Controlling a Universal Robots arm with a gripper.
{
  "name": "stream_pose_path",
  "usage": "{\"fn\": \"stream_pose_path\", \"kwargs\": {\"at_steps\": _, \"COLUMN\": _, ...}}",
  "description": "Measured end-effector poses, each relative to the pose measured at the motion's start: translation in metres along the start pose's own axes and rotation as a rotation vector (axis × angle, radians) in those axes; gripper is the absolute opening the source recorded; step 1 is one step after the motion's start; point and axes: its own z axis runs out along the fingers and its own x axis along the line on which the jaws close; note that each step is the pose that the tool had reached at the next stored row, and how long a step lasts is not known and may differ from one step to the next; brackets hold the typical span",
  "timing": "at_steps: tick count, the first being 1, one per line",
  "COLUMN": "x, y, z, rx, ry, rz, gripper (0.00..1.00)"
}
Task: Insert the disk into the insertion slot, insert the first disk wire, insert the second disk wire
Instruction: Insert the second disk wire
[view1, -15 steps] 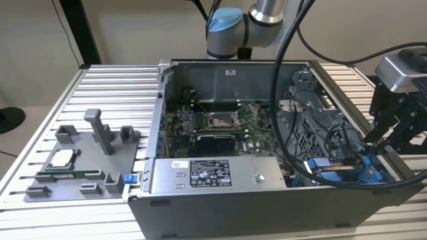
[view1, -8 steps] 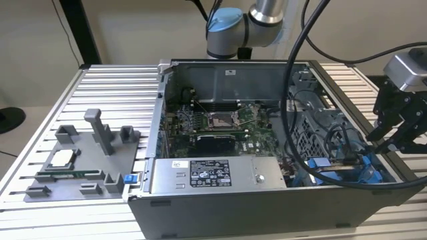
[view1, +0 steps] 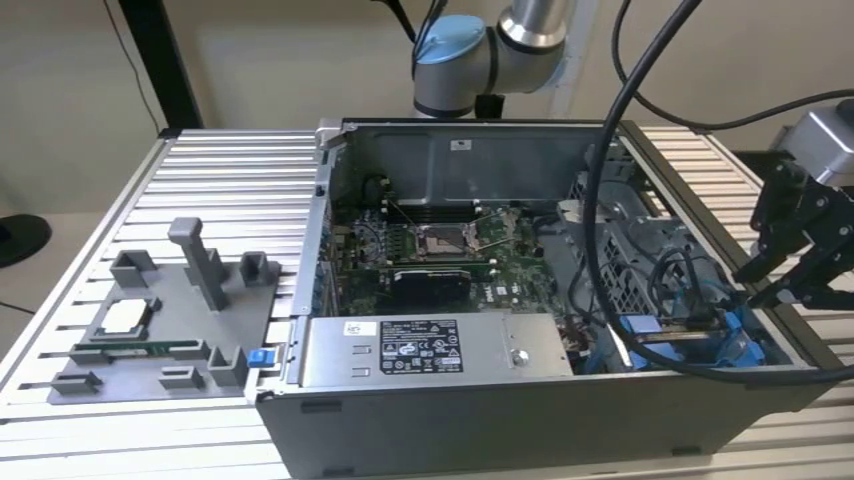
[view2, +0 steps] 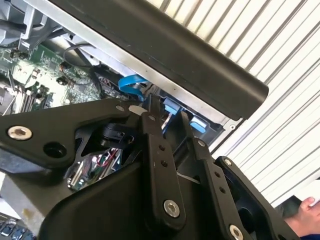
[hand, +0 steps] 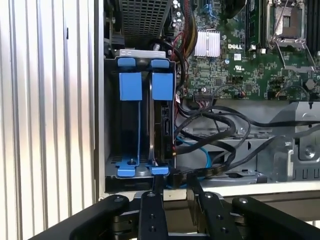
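Observation:
The disk (hand: 163, 125) stands on edge in the insertion slot (hand: 131, 86), between the blue rails, inside the open computer case. In the exterior view the disk (view1: 674, 332) lies at the case's front corner on that view's right. My gripper (view1: 767, 285) hangs just over the case wall there. In the first wrist view my gripper (hand: 175, 186) is at the disk's connector end, its fingers a narrow gap apart on the black plug (hand: 172, 177) of a blue disk wire (hand: 204, 152). The second wrist view has my gripper (view2: 167, 112) above the slot's blue tabs (view2: 170, 106).
Black cables (hand: 220, 125) loop beside the slot over the motherboard (hand: 240, 55). A silver power supply box (view1: 420, 350) lies along the case front. A grey fixture tray (view1: 160, 330) with posts sits on the slatted table at the exterior view's left. A person's hand (view2: 306, 202) shows beyond the case.

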Motion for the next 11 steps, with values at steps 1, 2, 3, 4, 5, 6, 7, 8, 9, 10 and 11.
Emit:
{"fn": "stream_pose_path", "kwargs": {"at_steps": 1, "x": 0.0001, "y": -0.0010, "z": 0.0006, "rx": -0.0028, "ry": -0.0017, "rz": 0.000, "gripper": 1.00}}
{"fn": "stream_pose_path", "kwargs": {"at_steps": 2, "x": 0.0002, "y": -0.0019, "z": 0.0016, "rx": -0.0071, "ry": -0.0041, "rz": 0.001, "gripper": 1.00}}
{"fn": "stream_pose_path", "kwargs": {"at_steps": 3, "x": 0.0003, "y": -0.0022, "z": 0.0021, "rx": -0.0107, "ry": -0.0050, "rz": 0.002, "gripper": 1.00}}
{"fn": "stream_pose_path", "kwargs": {"at_steps": 4, "x": 0.0004, "y": -0.0025, "z": 0.0026, "rx": -0.0144, "ry": -0.0059, "rz": 0.002, "gripper": 1.00}}
{"fn": "stream_pose_path", "kwargs": {"at_steps": 5, "x": 0.0005, "y": -0.0026, "z": 0.0030, "rx": -0.0187, "ry": -0.0064, "rz": 0.003, "gripper": 1.00}}
{"fn": "stream_pose_path", "kwargs": {"at_steps": 6, "x": 0.0005, "y": -0.0028, "z": 0.0035, "rx": -0.0234, "ry": -0.0068, "rz": 0.005, "gripper": 1.00}}
{"fn": "stream_pose_path", "kwargs": {"at_steps": 7, "x": 0.0006, "y": -0.0030, "z": 0.0041, "rx": -0.0282, "ry": -0.0068, "rz": 0.006, "gripper": 1.00}}
{"fn": "stream_pose_path", "kwargs": {"at_steps": 8, "x": 0.0008, "y": -0.0031, "z": 0.0050, "rx": -0.0321, "ry": -0.0068, "rz": 0.008, "gripper": 1.00}}
{"fn": "stream_pose_path", "kwargs": {"at_steps": 9, "x": 0.0009, "y": -0.0031, "z": 0.0057, "rx": -0.0343, "ry": -0.0068, "rz": 0.009, "gripper": 1.00}}
{"fn": "stream_pose_path", "kwargs": {"at_steps": 10, "x": 0.0009, "y": -0.0031, "z": 0.0061, "rx": -0.0343, "ry": -0.0067, "rz": 0.009, "gripper": 1.00}}
{"fn": "stream_pose_path", "kwargs": {"at_steps": 11, "x": 0.0010, "y": -0.0031, "z": 0.0063, "rx": -0.0343, "ry": -0.0065, "rz": 0.010, "gripper": 1.00}}
